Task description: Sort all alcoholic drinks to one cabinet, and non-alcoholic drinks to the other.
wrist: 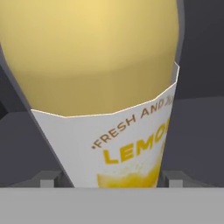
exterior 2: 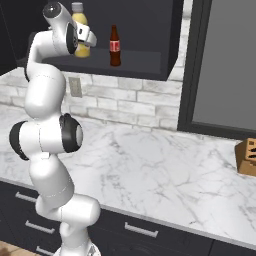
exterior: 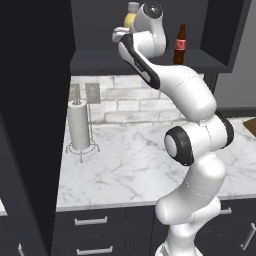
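Juice bottle (wrist: 100,87) is filling the hand view right up close — yellow body above, a white label reading "FRESH AND" and "LEMO" below — and the two dark finger tips (wrist: 48,179) are standing on either side of its middle, spread wide around it. Whether the pads are pressing the bottle or just bracketing it, I cannot tell. In the right base view the end effector (exterior 2: 86,39) is reaching up into the open cabinet (exterior 2: 150,30), level with the bottle's (exterior 2: 80,30) middle, the grey cap showing above the wrist. The bottle is standing upright on the cabinet's dark shelf (exterior 2: 135,65). Beside it, apart, a small brown bottle (exterior 2: 115,46) with a red label is standing upright on the same shelf. Below, a paper-towel holder (exterior: 79,127) is sitting on the marble table (exterior: 125,165), and a knife block (exterior 2: 247,157) is sitting at the far right.
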